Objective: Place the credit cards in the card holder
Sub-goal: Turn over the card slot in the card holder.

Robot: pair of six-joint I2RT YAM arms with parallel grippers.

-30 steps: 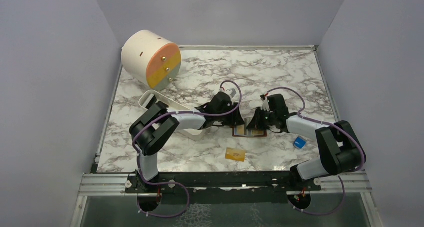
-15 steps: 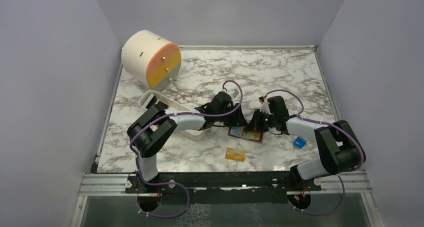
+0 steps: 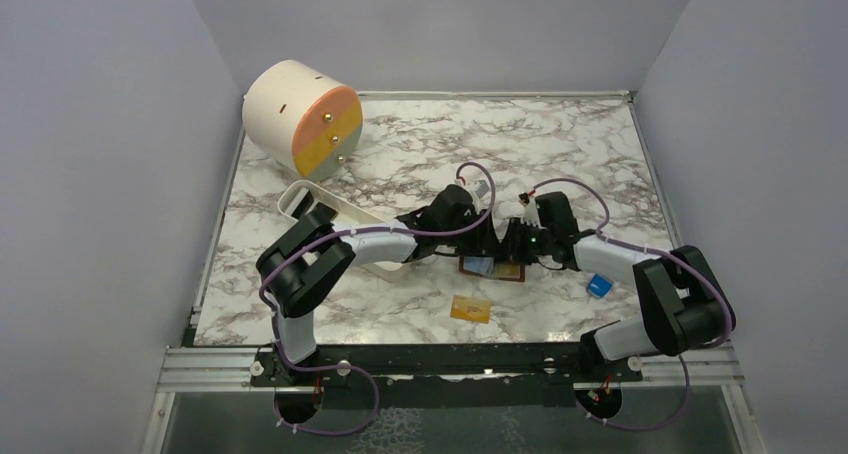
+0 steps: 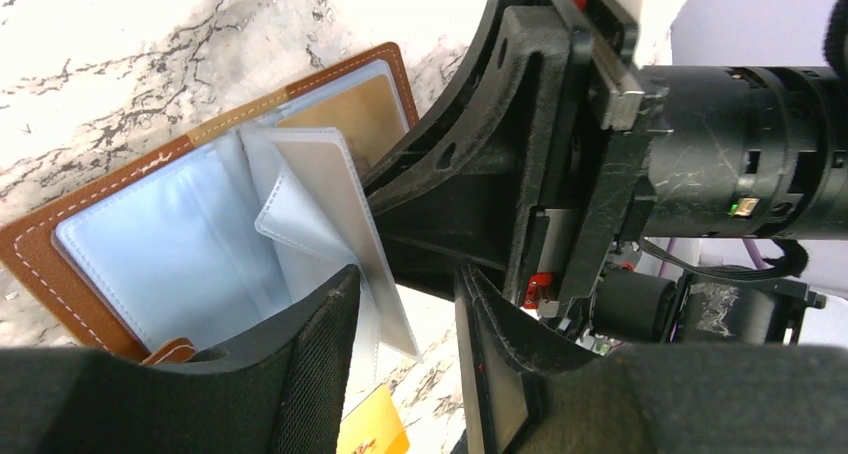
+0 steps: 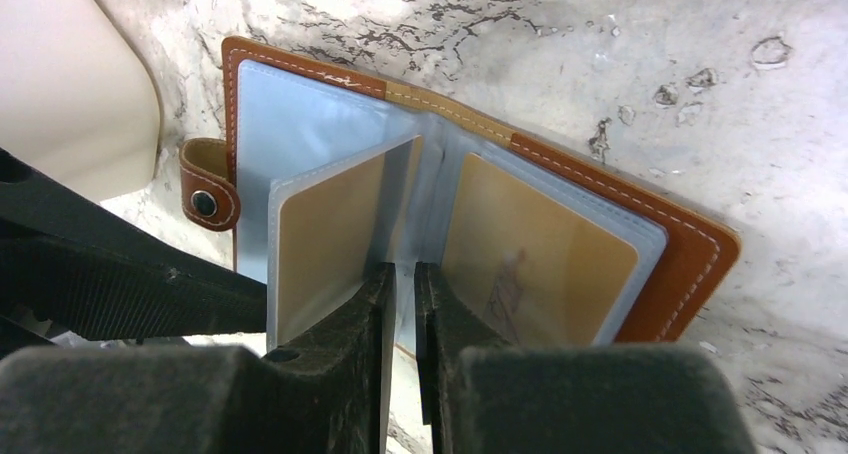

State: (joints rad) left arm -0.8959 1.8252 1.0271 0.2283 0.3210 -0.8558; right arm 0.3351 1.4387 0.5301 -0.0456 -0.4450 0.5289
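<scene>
Done: card holder (image 5: 690, 254) open, two gold cards (image 5: 540, 244) sleeved | Left: orange credit card (image 3: 470, 309) on worktop (image 3: 560, 154) | right tool (image 5: 402, 304) beside raised sleeve | left tool (image 4: 400, 354) agape

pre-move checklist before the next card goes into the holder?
1. Card holder lying open: ok.
2. Right claw beside one upright sleeve: ok.
3. Left claw carrying a card: not ok, open and empty.
4. Orange card loose and uncovered for pickup: ok.
5. Free pocket reachable: cannot tell; two pockets already show gold cards.
</scene>
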